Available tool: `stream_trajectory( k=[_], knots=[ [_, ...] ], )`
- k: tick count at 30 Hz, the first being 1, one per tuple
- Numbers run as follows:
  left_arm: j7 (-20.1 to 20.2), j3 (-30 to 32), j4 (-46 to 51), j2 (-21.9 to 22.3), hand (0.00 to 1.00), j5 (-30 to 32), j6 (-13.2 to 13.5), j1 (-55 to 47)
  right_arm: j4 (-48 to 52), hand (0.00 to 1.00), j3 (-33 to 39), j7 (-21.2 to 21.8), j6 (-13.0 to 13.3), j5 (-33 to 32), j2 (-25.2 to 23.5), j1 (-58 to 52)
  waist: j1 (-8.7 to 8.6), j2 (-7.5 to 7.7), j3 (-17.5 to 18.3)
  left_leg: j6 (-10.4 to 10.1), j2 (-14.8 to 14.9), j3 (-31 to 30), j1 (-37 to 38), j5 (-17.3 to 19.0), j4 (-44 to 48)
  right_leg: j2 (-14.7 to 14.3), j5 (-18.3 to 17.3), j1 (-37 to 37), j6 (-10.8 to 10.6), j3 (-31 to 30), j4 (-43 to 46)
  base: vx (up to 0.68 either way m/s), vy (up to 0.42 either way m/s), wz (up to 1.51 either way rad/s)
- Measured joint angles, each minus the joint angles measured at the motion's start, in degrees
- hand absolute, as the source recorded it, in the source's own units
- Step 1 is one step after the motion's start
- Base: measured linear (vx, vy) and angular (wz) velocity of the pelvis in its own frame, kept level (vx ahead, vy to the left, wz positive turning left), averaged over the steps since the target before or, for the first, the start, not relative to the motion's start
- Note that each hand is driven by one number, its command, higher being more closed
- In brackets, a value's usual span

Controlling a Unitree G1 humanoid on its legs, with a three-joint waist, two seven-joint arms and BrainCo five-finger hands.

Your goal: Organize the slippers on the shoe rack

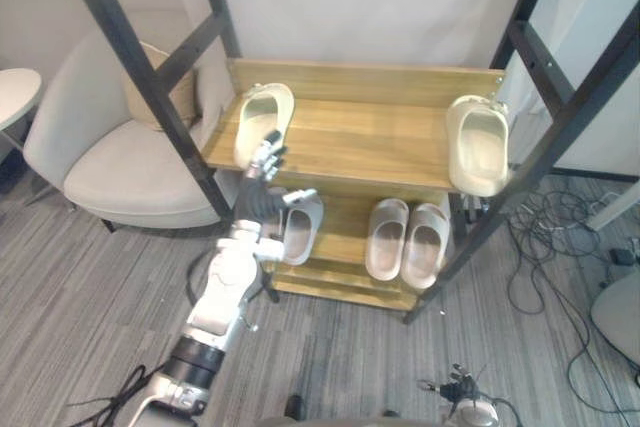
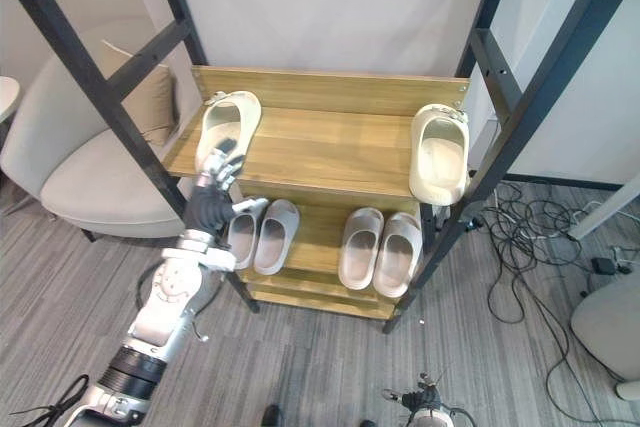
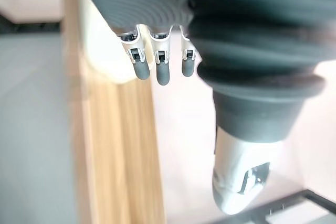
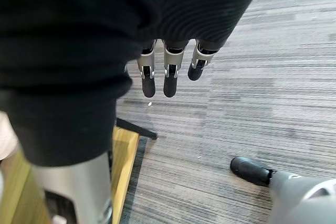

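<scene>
I judge this half done: on the shoe rack's (image 1: 370, 77) lower shelf (image 1: 345, 232) a left pair (image 1: 302, 227) and a right pair (image 1: 407, 237) sit together, but the top shelf's (image 1: 370, 142) left slipper (image 1: 263, 117) and right slipper (image 1: 478, 145) lie well apart, with my empty left hand (image 1: 258, 202) straight-fingered by the former and my right hand (image 4: 169, 80) relaxed, low.

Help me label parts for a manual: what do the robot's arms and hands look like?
The left arm is a silver-grey shell with one black band. The left hand and right hand have dark ribbed covers and silver fingers with dark rounded tips.
</scene>
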State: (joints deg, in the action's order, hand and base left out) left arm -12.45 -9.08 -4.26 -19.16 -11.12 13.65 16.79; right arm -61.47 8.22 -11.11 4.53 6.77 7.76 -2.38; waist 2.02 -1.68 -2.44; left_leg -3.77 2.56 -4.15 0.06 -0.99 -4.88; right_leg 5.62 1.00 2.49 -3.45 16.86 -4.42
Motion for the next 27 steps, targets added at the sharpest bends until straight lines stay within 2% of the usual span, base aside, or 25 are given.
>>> stream_trajectory(
  k=[5,7,8,10,16,27],
  knots=[
    [-2.16,4.91,-9.25,-6.37,0.00,2.10,-0.44,7.74,2.21,0.00,0.03,1.07,-0.08,0.01,-0.79,0.03,0.06,0.19,-0.14,0.00,0.06,0.73,-0.15,0.01,-0.12,-0.05,0.24,-0.74,0.00,-0.90,-0.01,-0.01,0.008,-0.09],
    [-2.67,6.14,-10.49,-8.29,0.00,2.10,-0.53,9.27,2.35,0.00,0.02,1.12,-0.08,0.02,-1.04,0.10,0.12,0.40,-0.27,-0.01,0.14,1.25,-0.25,0.01,-0.22,-0.10,0.37,-1.42,0.02,-1.37,0.00,-0.01,0.008,-0.15],
    [-3.73,7.45,-11.51,-11.17,0.00,2.06,-0.57,11.37,3.58,0.00,0.00,1.27,-0.07,0.02,-1.32,0.05,0.41,0.68,-0.39,0.00,0.21,1.84,-1.15,0.00,-0.23,-0.12,0.77,-2.21,-0.01,-1.96,-0.14,0.01,0.010,-0.15],
    [-3.71,8.10,-11.72,-12.63,0.00,2.01,-0.61,13.96,4.36,0.00,0.00,1.32,-0.08,0.02,-1.59,-0.02,0.81,1.09,-0.66,0.00,0.17,2.00,-2.55,-0.05,0.07,-0.07,1.02,-3.58,0.02,-2.20,0.06,-0.01,0.013,-0.09],
    [-3.94,7.21,-15.72,-13.13,0.00,0.47,-1.45,23.74,5.30,0.00,-2.24,1.46,-0.56,-0.02,-3.94,-0.27,1.06,1.57,-0.91,-0.02,0.04,1.99,-5.55,-0.08,1.25,0.20,1.10,-6.15,0.09,-2.20,0.72,0.00,0.000,0.00],
    [-2.32,2.08,-20.32,-13.87,0.00,0.75,-3.33,32.88,10.88,0.00,-5.06,1.44,-0.56,-0.20,-5.38,-1.28,1.34,1.63,-0.98,-0.06,0.40,3.40,-7.39,-0.04,2.00,0.28,0.98,-8.74,0.24,-2.90,2.50,-0.02,0.005,-0.02]
  ],
)
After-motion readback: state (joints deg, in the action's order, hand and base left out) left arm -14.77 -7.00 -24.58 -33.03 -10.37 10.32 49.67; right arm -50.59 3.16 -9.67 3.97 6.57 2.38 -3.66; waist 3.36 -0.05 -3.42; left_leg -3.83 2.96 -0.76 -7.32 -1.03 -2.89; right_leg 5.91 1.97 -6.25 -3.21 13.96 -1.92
